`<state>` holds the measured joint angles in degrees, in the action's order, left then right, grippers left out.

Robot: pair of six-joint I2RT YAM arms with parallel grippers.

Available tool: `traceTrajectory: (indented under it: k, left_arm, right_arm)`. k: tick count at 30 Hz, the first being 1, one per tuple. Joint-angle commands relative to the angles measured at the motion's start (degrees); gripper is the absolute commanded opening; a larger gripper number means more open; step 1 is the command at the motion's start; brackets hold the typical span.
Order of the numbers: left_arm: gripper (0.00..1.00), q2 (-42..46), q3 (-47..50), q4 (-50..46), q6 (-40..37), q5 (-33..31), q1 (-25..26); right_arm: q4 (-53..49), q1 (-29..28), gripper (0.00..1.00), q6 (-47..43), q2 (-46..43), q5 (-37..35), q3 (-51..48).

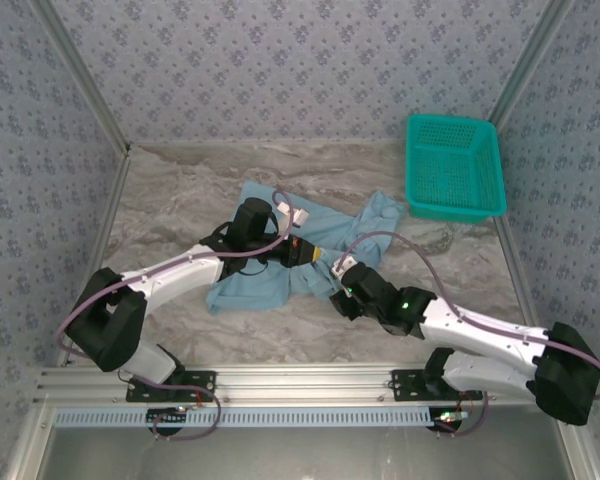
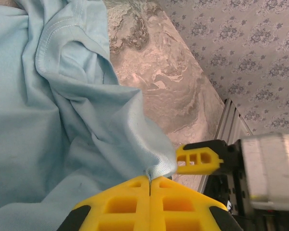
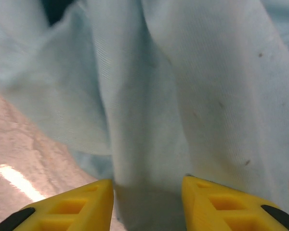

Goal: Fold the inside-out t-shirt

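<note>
Closed left pincer point(image 2: 150, 182) pinching a seamed edge of the light-blue t-shirt point(image 2: 48, 125); marbled worktop point(image 2: 168, 91) beyond.

2 white arms point(image 1: 170, 275), black joints, purple cables point(image 1: 400, 240), yellow ribbed fingers point(image 3: 72, 207)

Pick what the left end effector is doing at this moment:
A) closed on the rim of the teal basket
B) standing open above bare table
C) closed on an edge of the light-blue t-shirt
C: in the left wrist view the left end effector is shut tight, with a stitched edge of the t-shirt pinched at its tip.
</note>
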<state>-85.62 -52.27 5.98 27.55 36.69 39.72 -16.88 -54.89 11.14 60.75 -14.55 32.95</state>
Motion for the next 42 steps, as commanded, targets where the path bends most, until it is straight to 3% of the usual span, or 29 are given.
traceTrajectory:
  k: [1,5,8,13,18,21,24,27,32,37,42]
  left_arm:
    - [0.0,0.26,-1.87,-0.35,-0.03,1.46,-0.47]
    - [0.0,0.54,-1.54,-0.44,-0.39,1.28,-0.49]
    - [0.0,0.24,-1.47,-0.3,-0.49,1.26,-0.52]
    - [0.0,0.32,-1.75,-1.49,-0.82,-1.08,-0.79]
    - [0.0,-0.12,-2.08,-7.91,-2.06,-17.92,-1.9]
    - [0.01,-2.0,-3.79,-10.78,-4.1,-24.39,-1.93]
    - [0.15,-2.92,-5.45,-13.26,-4.7,-29.37,-1.92]
    - [0.41,-1.12,-5.63,-16.08,-4.84,-32.83,-1.88]
    - [0.58,8.65,1.08,-14.86,-4.0,-34.05,0.24]
    - [0.65,14.2,3.17,-16.35,-7.48,-33.88,9.97]
    - [0.65,7.74,-1.31,-20.5,-11.54,-34.03,16.0]
  right_arm:
    - [2.6,0.47,0.46,0.73,1.58,-3.59,-0.51]
    - [5.21,1.75,0.48,0.56,3.96,-3.23,-0.47]
    - [8.66,3.54,0.41,-0.19,5.89,-1.78,-0.94]
    - [6.16,8.47,0.0,-0.26,3.47,5.86,0.45]
    - [5.12,16.92,0.0,3.14,-7.21,34.33,-0.9]
    - [9.77,20.27,0.0,7.62,-8.74,45.02,-1.81]
    - [16.08,23.81,0.0,12.46,-8.23,51.56,-2.65]
    - [23.17,27.51,0.0,18.74,-6.88,54.0,-3.75]
    - [28.94,30.01,0.0,23.91,-3.37,54.14,-3.85]
    - [32.82,31.71,0.0,28.81,-0.7,53.5,-3.86]
    - [33.5,32.16,0.0,29.51,-0.08,53.09,-4.27]
